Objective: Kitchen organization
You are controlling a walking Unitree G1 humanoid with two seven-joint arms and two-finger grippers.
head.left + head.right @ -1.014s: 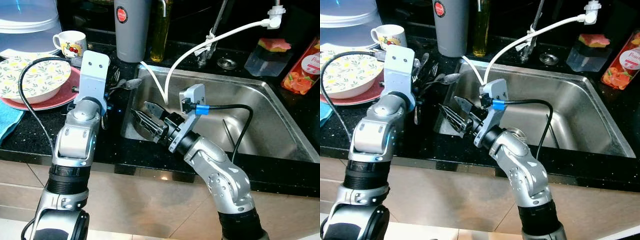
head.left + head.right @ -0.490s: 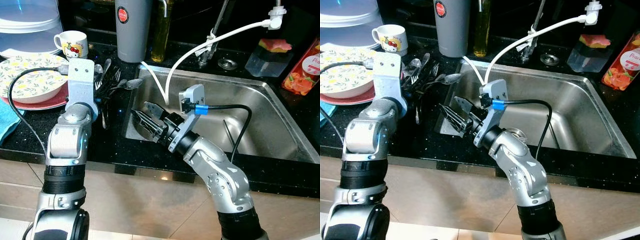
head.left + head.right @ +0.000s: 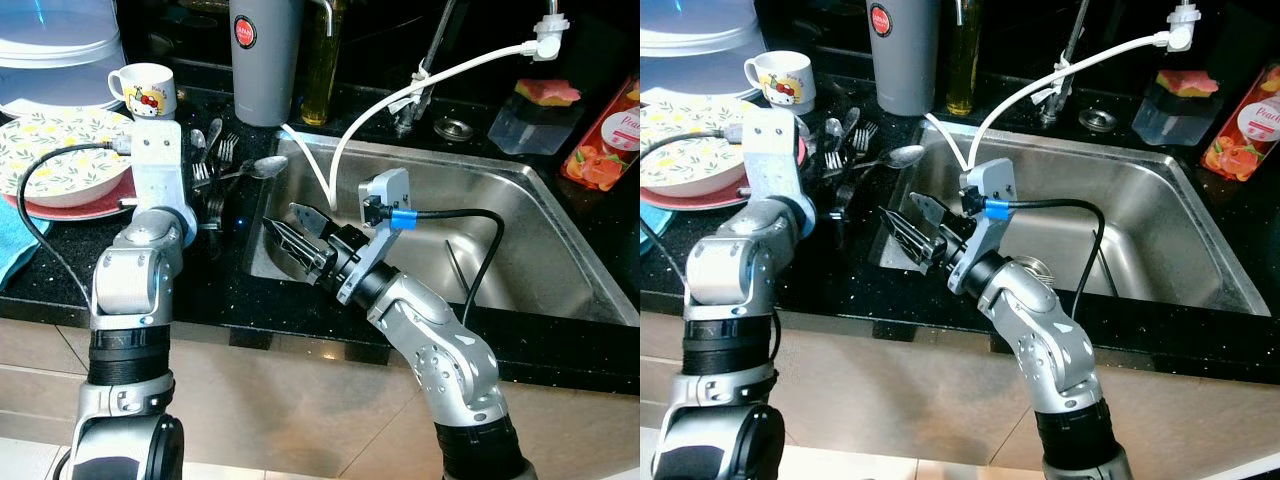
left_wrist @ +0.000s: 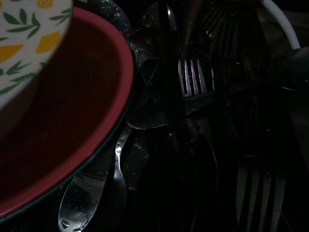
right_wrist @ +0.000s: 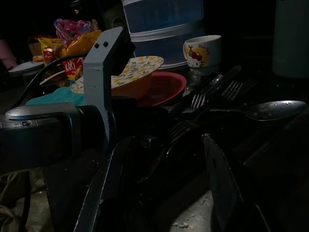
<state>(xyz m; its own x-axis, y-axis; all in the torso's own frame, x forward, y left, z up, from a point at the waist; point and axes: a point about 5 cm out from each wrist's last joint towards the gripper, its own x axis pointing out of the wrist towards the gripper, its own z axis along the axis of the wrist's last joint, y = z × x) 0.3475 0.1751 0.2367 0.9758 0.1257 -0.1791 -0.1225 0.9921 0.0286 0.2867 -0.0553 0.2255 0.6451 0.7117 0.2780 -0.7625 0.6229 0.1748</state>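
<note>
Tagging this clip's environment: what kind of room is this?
A home kitchen, at the sink counter: a stainless sink set in black worktop, a pile of forks and spoons beside it, and a patterned bowl on a red plate with a mug behind.

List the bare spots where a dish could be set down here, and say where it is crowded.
Free: the sink basin right of the right pincer, and the dark counter strip in front of the red plate. Crowded: the cutlery pile between plate and sink, where the left pincer works.
</note>
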